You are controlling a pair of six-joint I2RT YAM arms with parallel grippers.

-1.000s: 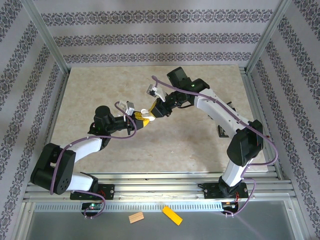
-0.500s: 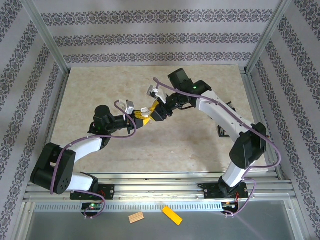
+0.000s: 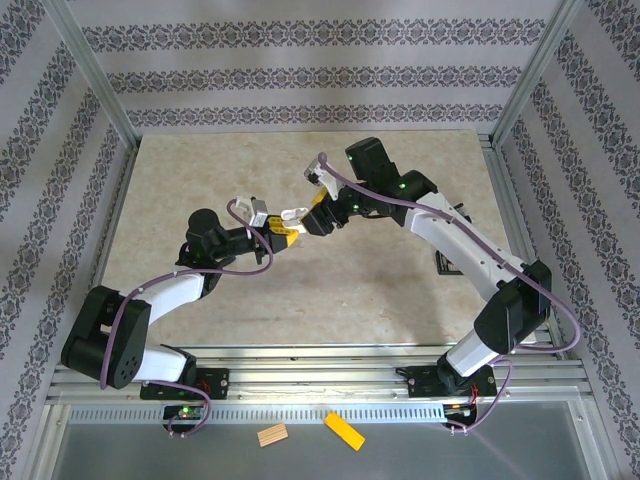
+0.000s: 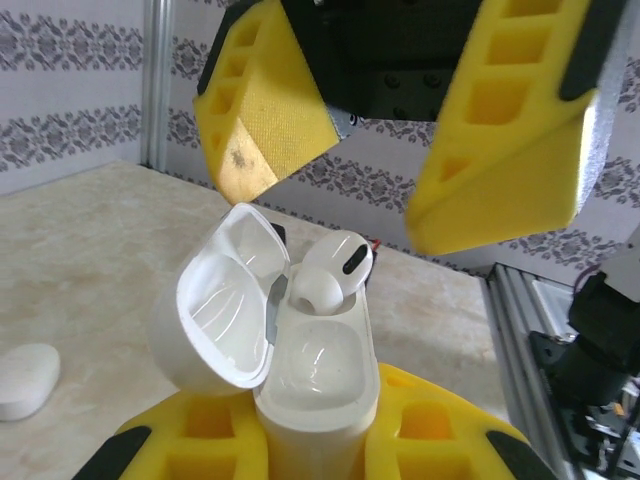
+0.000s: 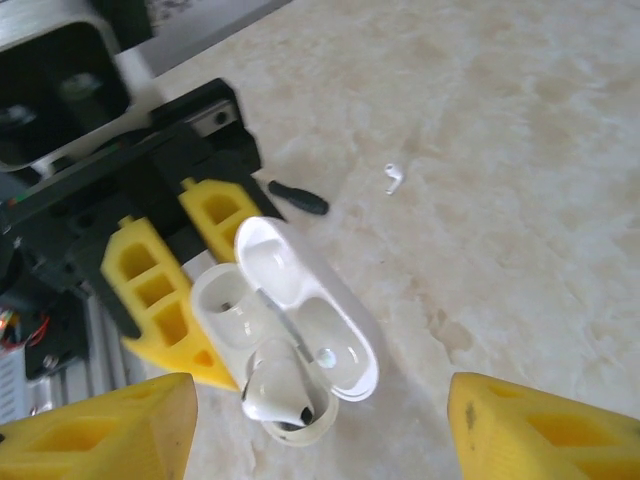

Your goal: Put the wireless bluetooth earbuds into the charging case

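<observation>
Leftmost, lying by itself on the pale table: a white rounded piece, well apart from everything else. Next to the right, pinched upright between the left fingers: the charging case, gripped on both sides of its lower body and raised off the table. Hinged open toward the left, lid tilted back with its hollow side showing. Carries one earbud in the farther socket, stem down inside and rounded head poking above the rim; nearer socket open and hollow. Above and just beyond the case, spread wide apart and touching nothing: the right fingers. From the right wrist, looking down between those same spread fingers onto the open case, with the earbud seated at its lower end in that view. Farther right and higher up there, loose on the table: a second earbud, well apart from the case. From overhead, meeting near the middle of the table, left arm reaching in from the left, right arm from the right.
</observation>
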